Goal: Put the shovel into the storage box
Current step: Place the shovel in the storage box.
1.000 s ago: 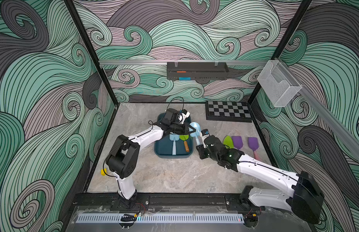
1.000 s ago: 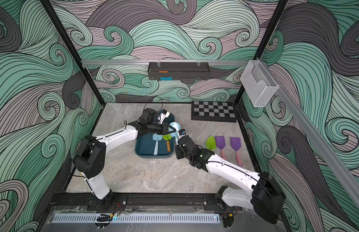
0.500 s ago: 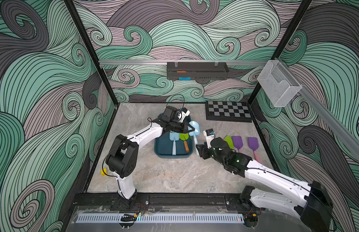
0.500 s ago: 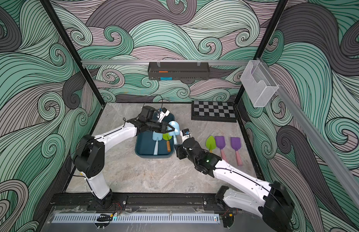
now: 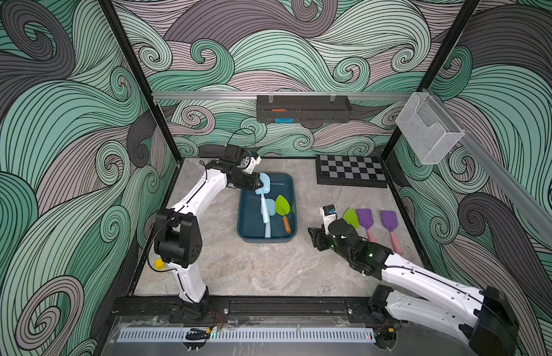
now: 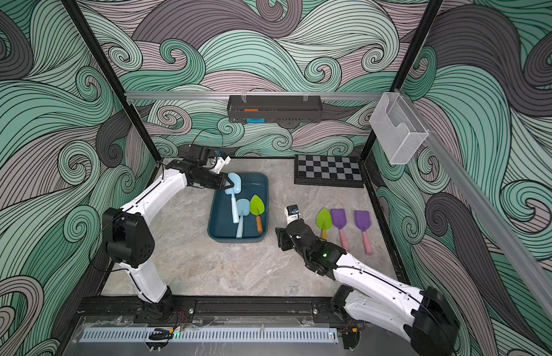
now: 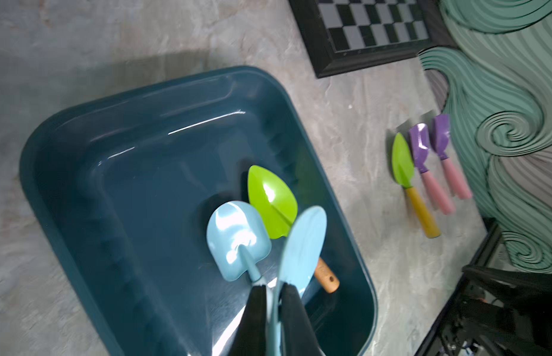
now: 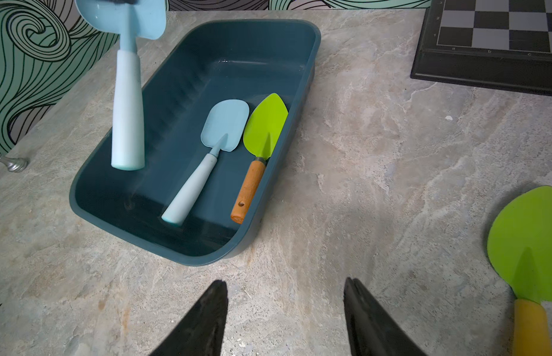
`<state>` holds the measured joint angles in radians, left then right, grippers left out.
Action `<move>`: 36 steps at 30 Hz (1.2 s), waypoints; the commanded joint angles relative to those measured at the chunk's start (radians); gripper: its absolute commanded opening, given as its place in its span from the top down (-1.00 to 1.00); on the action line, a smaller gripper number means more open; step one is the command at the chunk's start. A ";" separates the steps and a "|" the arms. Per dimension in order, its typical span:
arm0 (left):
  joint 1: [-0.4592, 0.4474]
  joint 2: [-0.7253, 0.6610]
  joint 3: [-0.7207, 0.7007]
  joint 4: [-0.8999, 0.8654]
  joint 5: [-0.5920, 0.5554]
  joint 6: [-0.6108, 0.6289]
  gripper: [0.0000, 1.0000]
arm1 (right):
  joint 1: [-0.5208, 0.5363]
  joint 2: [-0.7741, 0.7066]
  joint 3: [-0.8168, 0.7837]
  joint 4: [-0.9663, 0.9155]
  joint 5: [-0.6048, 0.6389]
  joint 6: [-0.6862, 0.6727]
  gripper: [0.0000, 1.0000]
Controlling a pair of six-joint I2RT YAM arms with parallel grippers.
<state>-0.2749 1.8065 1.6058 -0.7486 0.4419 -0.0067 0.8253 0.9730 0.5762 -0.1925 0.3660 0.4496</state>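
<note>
The dark teal storage box (image 5: 249, 222) (image 6: 219, 222) (image 7: 129, 172) (image 8: 225, 61) sits mid-table. My left gripper (image 5: 258, 185) (image 6: 230, 184) (image 7: 273, 288) is shut on the blade of a light blue shovel (image 5: 264, 188) (image 6: 235, 186) (image 7: 302, 243) (image 8: 128, 108), whose handle hangs over the box's back left part. Another light blue shovel (image 5: 270, 208) (image 8: 225, 123) and a green shovel (image 5: 282, 206) (image 8: 265, 123) with a brown handle lie inside. My right gripper (image 5: 316, 239) (image 6: 282, 239) (image 8: 285, 282) stands open and empty above bare table, right of the box.
Right of my right gripper lie a green shovel (image 5: 350, 215) with a yellow handle and two purple shovels (image 5: 365, 218) (image 5: 389, 220) with pink handles. A chessboard (image 5: 350, 171) lies at the back right. A black tray (image 5: 302, 108) and a wire basket (image 5: 429, 129) hang on the walls.
My right gripper opened, let go of the light blue shovel's handle and drew back to the right. The left gripper kept the blade and swung the shovel over the box.
</note>
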 commanded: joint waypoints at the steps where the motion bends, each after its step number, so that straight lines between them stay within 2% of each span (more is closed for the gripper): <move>1: 0.002 0.025 -0.003 -0.075 -0.099 0.048 1.00 | -0.005 0.007 -0.014 0.002 0.016 0.022 -0.25; 10: 0.002 0.140 0.001 -0.100 -0.175 0.036 1.00 | -0.009 0.015 -0.031 0.008 0.008 0.047 -0.25; 19: 0.002 0.225 -0.020 -0.067 -0.169 0.009 0.98 | -0.015 0.049 -0.036 0.018 0.001 0.061 -0.26; 24: 0.002 0.252 -0.020 -0.069 -0.170 -0.008 0.85 | -0.027 0.048 -0.046 0.019 -0.004 0.063 -0.26; 30: 0.002 0.247 -0.037 -0.063 -0.203 -0.030 0.53 | -0.071 0.034 -0.068 0.012 -0.051 0.083 -0.26; 36: 0.003 0.230 -0.035 -0.061 -0.210 -0.046 0.36 | -0.122 0.026 -0.079 0.000 -0.080 0.097 -0.26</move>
<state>-0.2749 2.0388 1.5677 -0.8085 0.2455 -0.0395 0.7197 1.0142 0.5034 -0.1879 0.3092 0.5312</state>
